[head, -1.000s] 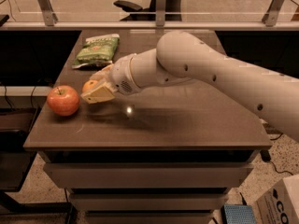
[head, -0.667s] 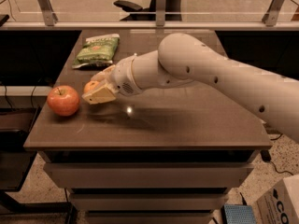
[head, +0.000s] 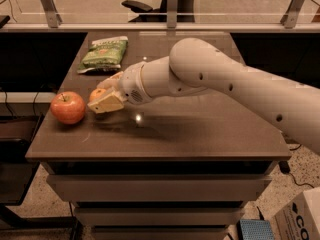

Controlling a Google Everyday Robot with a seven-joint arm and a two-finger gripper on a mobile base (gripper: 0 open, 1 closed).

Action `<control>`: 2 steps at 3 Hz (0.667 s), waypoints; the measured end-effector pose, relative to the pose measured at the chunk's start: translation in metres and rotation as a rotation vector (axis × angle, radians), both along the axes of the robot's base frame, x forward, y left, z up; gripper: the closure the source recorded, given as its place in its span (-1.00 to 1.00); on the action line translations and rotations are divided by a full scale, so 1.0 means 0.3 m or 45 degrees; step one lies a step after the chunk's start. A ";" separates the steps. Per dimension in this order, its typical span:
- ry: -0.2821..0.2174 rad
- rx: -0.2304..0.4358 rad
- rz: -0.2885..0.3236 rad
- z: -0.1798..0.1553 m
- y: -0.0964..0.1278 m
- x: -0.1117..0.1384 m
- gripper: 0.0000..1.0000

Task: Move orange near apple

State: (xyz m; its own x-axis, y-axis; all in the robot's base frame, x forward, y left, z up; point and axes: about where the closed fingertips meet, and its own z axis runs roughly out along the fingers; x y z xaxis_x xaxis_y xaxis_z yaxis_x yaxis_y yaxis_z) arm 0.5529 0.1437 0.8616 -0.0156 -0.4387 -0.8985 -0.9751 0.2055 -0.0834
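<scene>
The apple is large, red-orange and glossy, with a short stem, and sits at the left side of the brown table. The small orange is just right of the apple, partly hidden between the cream fingers. My gripper reaches in from the right on the white arm and is opening around the orange, low over the tabletop, a short gap from the apple.
A green chip bag lies at the back left of the table. A glass railing runs behind the table. A cardboard box and a blue item sit on the floor at lower right.
The arm has barely moved. The orange now shows between the fingers. The apple has not moved.
</scene>
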 end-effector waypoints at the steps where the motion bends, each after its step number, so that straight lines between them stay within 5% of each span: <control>1: 0.001 0.005 0.006 -0.002 0.007 -0.005 -0.28; 2: 0.002 0.008 0.013 -0.002 0.012 -0.004 -0.74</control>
